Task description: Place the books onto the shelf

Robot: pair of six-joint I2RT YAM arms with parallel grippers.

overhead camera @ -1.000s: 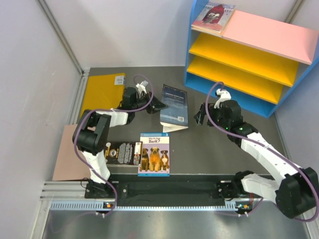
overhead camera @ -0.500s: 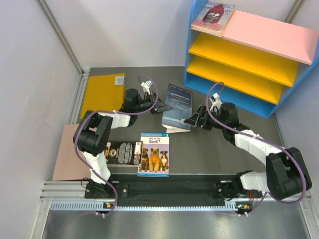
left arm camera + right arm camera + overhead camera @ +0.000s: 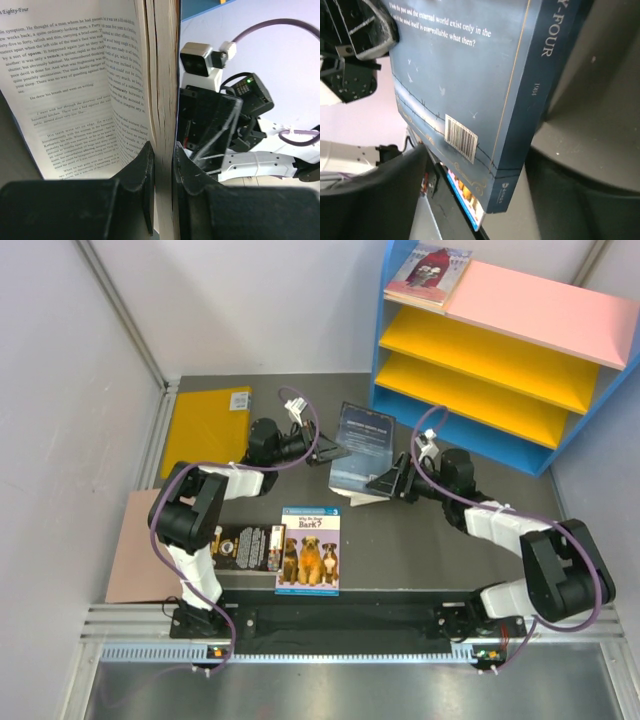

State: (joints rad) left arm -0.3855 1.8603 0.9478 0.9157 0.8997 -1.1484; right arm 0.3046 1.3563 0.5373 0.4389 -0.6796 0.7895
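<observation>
On the table (image 3: 430,540), my left gripper (image 3: 163,155) pinches pages of the dark navy book (image 3: 362,435) from 9 o'clock; my right gripper (image 3: 385,483), jaws wide, straddles its spine from 4 o'clock.

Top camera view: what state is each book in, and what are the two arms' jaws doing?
Dark navy paperback, tipped up off the table, partly open.
Left jaws, shut on its pages.
Right jaws, open around its spine corner.
Blue paperback with three dogs, closed, flat on the table.
Black paperback with white text, closed, flat beside it.
Red-and-white paperback, lying on the pink top of the blue-sided shelf unit.
</observation>
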